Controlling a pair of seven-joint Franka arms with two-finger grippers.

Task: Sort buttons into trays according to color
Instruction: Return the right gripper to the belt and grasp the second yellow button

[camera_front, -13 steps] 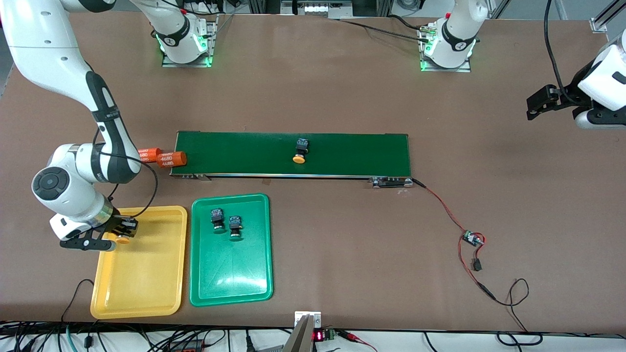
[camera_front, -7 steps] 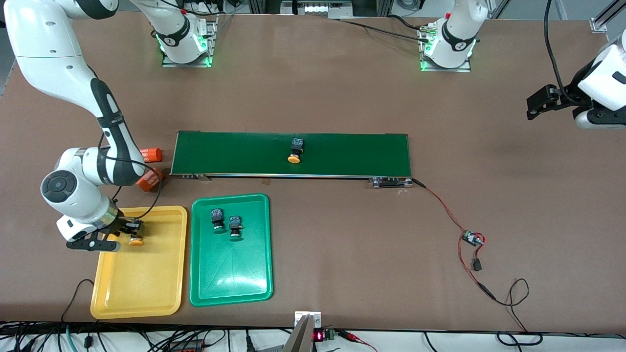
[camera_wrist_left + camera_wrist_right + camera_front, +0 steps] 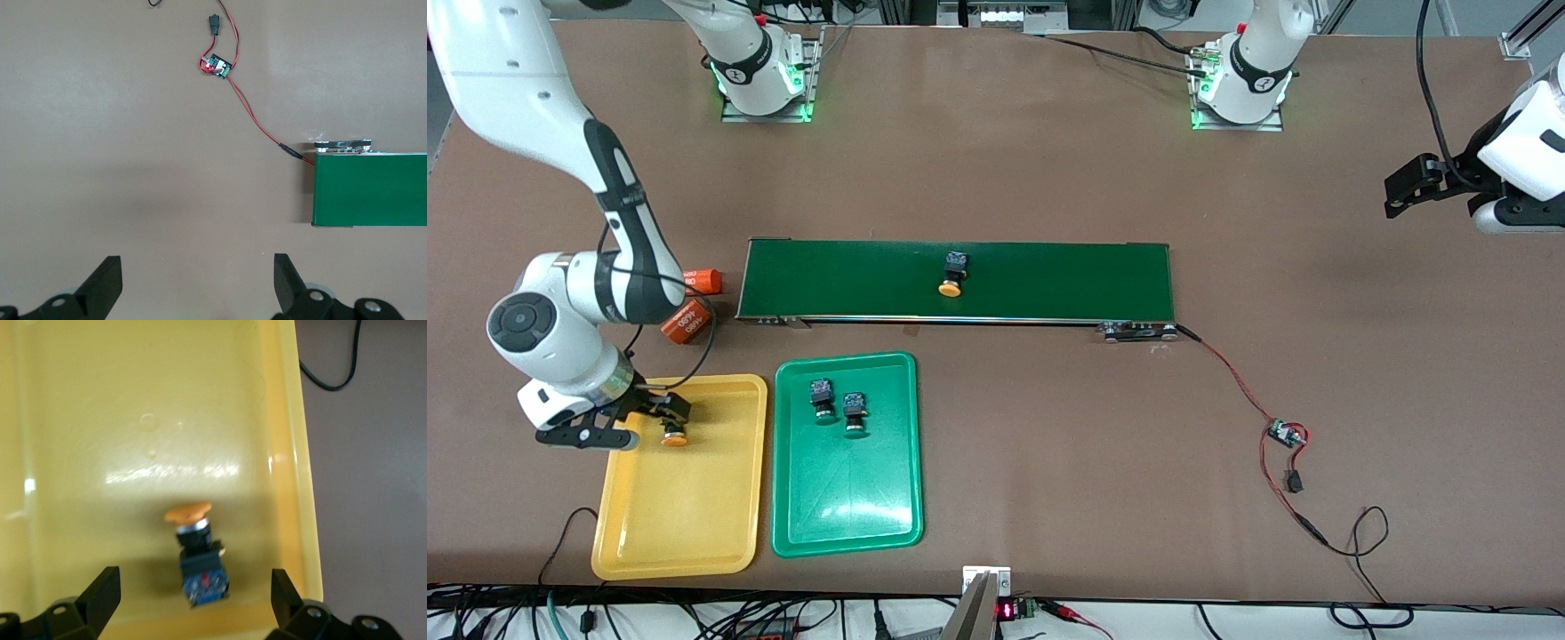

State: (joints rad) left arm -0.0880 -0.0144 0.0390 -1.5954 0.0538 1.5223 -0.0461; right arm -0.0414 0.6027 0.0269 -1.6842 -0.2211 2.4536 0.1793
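Note:
My right gripper (image 3: 654, 416) hangs open over the yellow tray's (image 3: 685, 516) corner farthest from the front camera. An orange-capped button (image 3: 674, 434) lies loose in that tray. In the right wrist view the button (image 3: 189, 513) rests on the yellow tray (image 3: 133, 420) under the spread gripper (image 3: 193, 585), touching neither finger. Two green-capped buttons (image 3: 821, 397) (image 3: 855, 412) lie in the green tray (image 3: 845, 498). Another orange-capped button (image 3: 952, 275) rides on the dark green belt (image 3: 1049, 280). My left gripper (image 3: 1398, 188) waits open over bare table at the left arm's end, empty in its wrist view (image 3: 197, 267).
Two orange cylinders with white numerals, one (image 3: 703, 280) and another (image 3: 687, 322), lie on the table by the belt's end nearest the right arm. A red and black wire with a small circuit board (image 3: 1285, 434) runs from the belt's other end (image 3: 370, 190).
My right gripper has opened and let the orange-capped button drop into the yellow tray. The belt's button drifted toward the right arm's end, and one orange cylinder rolled off the belt onto the table.

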